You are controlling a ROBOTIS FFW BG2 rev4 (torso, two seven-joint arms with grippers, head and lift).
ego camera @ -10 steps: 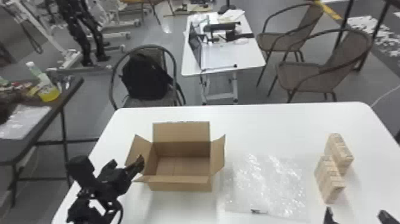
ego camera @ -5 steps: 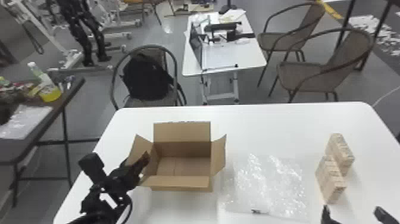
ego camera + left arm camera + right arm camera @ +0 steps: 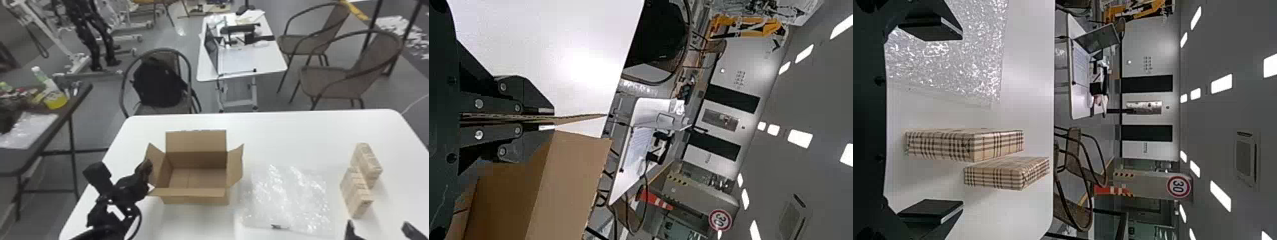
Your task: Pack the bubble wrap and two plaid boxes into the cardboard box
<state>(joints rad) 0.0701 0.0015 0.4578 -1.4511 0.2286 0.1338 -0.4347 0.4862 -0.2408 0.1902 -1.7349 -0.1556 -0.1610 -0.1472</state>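
The left gripper (image 3: 147, 164) pinches tight (its arm apparently bent), while the right gripper (image 3: 380, 229) gapes wide.

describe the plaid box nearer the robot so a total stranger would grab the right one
On the big white table, start at the open cardboard box and go right, past the clear bubble wrap. Two tan plaid boxes sit there; the nearer plaid box is set slightly further left than the farther plaid box.

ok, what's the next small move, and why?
Probably ease the right gripper forward to the nearer plaid box: its fingers are open, that box lies just ahead, and the left gripper already pinches a flap.
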